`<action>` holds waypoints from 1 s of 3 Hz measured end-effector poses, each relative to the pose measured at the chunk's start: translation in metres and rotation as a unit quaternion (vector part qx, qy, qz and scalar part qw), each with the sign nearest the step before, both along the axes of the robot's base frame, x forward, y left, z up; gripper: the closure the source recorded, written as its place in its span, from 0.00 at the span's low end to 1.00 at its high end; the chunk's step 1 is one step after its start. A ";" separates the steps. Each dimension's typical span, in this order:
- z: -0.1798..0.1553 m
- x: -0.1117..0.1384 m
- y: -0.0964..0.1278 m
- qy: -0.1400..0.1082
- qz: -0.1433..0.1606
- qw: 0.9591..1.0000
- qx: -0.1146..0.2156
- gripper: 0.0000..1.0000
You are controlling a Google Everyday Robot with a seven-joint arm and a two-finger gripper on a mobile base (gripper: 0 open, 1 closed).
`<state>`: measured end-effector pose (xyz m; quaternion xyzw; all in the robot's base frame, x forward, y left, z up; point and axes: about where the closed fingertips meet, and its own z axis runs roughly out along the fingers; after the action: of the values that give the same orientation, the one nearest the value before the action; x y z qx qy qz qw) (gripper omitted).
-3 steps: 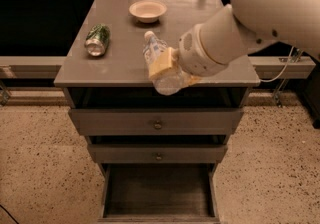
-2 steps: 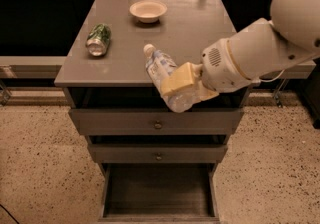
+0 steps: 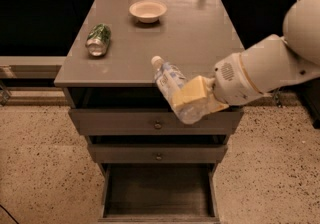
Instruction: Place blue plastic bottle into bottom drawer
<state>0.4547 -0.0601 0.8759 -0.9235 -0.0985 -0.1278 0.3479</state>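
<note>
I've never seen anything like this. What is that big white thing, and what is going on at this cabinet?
The white shape is a robot's arm. At its end sits the gripper, a two-finger clamp, shut on the blue plastic bottle, held tilted in the air at the cabinet's front edge, cap upward. The single camera looks down from above. On the grey cabinet top are a green can on its side and a small bowl. Below, the bottom drawer stands open.

Single high camera faces steeply down onto the grey wooden cabinet (image 3: 200, 33), fairly near; the yellow-padded gripper (image 3: 192, 99), just three o'clock of centre, clasps the blue plastic bottle (image 3: 167, 80).
</note>
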 end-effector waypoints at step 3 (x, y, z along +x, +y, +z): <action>-0.028 -0.032 -0.063 -0.024 0.050 0.997 0.050 1.00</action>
<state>0.4225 -0.1229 0.8477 -0.8954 -0.1465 -0.1368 0.3975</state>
